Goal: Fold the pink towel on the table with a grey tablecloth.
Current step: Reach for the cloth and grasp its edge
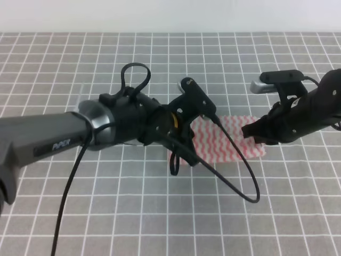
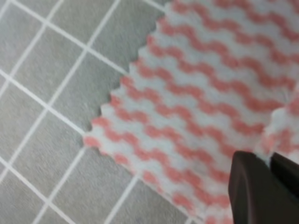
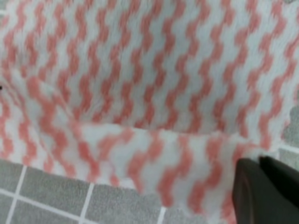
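Your pink towel (image 1: pixel 226 140) lies flat near the middle of the grey gridded surface (image 1: pixel 160 213), its long axis running roughly 9 to 3 o'clock in the high view. The left end effector (image 1: pixel 184 152) is down at the towel's 9 o'clock end, and the right end effector (image 1: pixel 256 133) at its 3 o'clock end, so each arm sits over its own short edge and neither is clearly nearer. From the left tool the cloth stretches away toward 3 o'clock; from the right tool it stretches toward 9 o'clock. Judging by that, your fold turns on carrying one side across the other while both ends travel together.

In the high view the arms hide both grasp points, so you cannot read the jaws there. The left wrist view fills that in: the dark fingertips (image 2: pixel 261 191) sit at 5 o'clock in its frame, nearly closed, with only a thin slit between them and a puckered bit of towel right at the tips. It looks like a pinch on the cloth, though the contact itself is partly hidden. The right wrist view shows the same: fingertips (image 3: pixel 266 186) close together at 5 o'clock, and the towel's near edge raised and curled over in front of them, which suggests that edge is gripped and lifted off the surface
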